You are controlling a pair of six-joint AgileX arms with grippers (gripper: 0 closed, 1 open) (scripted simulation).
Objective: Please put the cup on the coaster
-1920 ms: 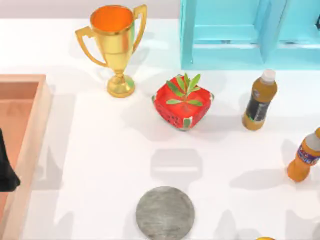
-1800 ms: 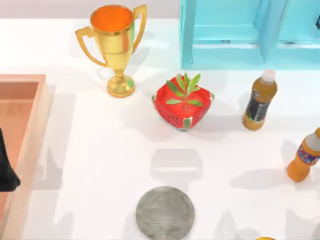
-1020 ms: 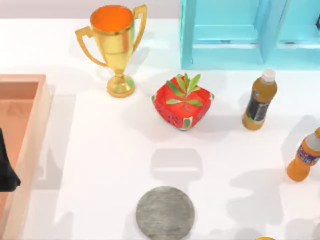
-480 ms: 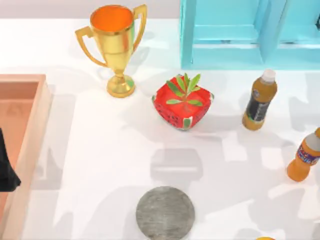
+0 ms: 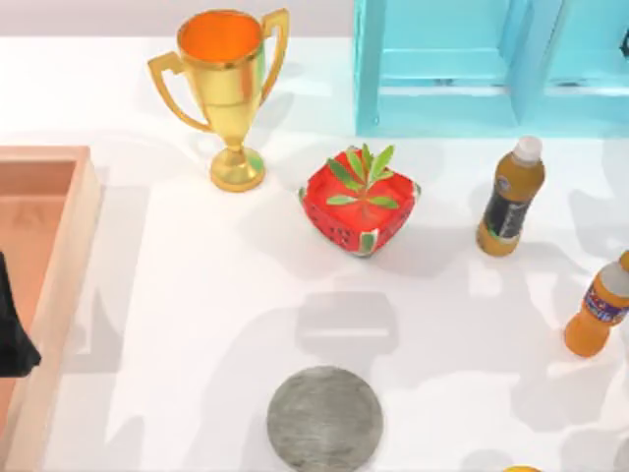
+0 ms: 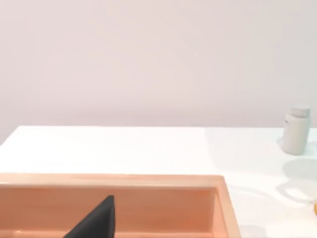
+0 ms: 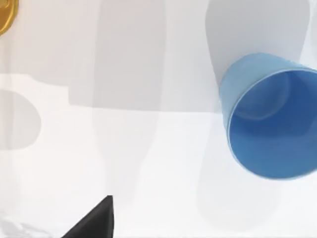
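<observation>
One trophy [image 5: 228,88] stands at 11 o'clock on the table [image 5: 197,324]; one coaster [image 5: 324,418] at 6; two bottles [image 5: 509,197] at 3; left gripper [image 5: 12,329] at 9, grip state impossible to tell.

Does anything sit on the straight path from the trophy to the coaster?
Nothing visible does. The trophy stands at the table's far side, the coaster at the near edge; the red watermelon planter sits to the right of that line.

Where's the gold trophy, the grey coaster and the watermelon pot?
gold trophy [image 5: 224,74], top view, on its bowl.
grey coaster [image 5: 324,418], top view, on the disc's middle.
watermelon pot [image 5: 346,218], top view, on its red side.
</observation>
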